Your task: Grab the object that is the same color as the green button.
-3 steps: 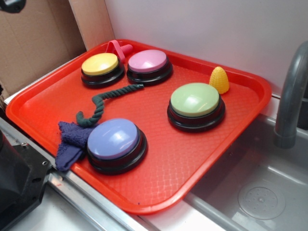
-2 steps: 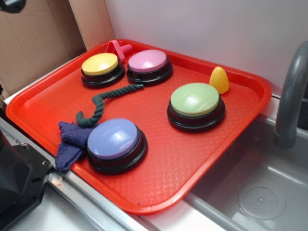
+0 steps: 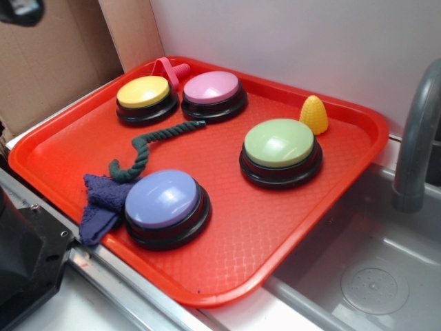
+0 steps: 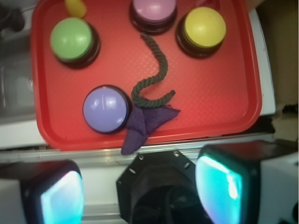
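Note:
A thin dark green twisted rope [image 3: 148, 146] lies curved on the red tray [image 3: 289, 227], between the yellow button and the lavender-blue button; it also shows in the wrist view [image 4: 156, 77]. The pale green dome button [image 3: 280, 143] with a black base stands at the tray's right; in the wrist view it is at the upper left [image 4: 71, 38]. My gripper [image 4: 140, 193] is high above the tray's near edge, open and empty, well apart from the rope. In the exterior view only a dark bit of the arm shows at the top left corner.
A lavender-blue button [image 3: 164, 200], a pink button [image 3: 212, 88] and a yellow button [image 3: 143, 92] stand on the tray. A dark blue-purple cloth [image 3: 100, 203] lies by the rope's near end. A yellow toy corn [image 3: 314, 114], a sink [image 3: 375, 276] and grey faucet [image 3: 417, 138] are right, a pink handle is at the back left.
The dark part of the arm at the top left corner has shifted slightly right. Nothing on the tray has moved.

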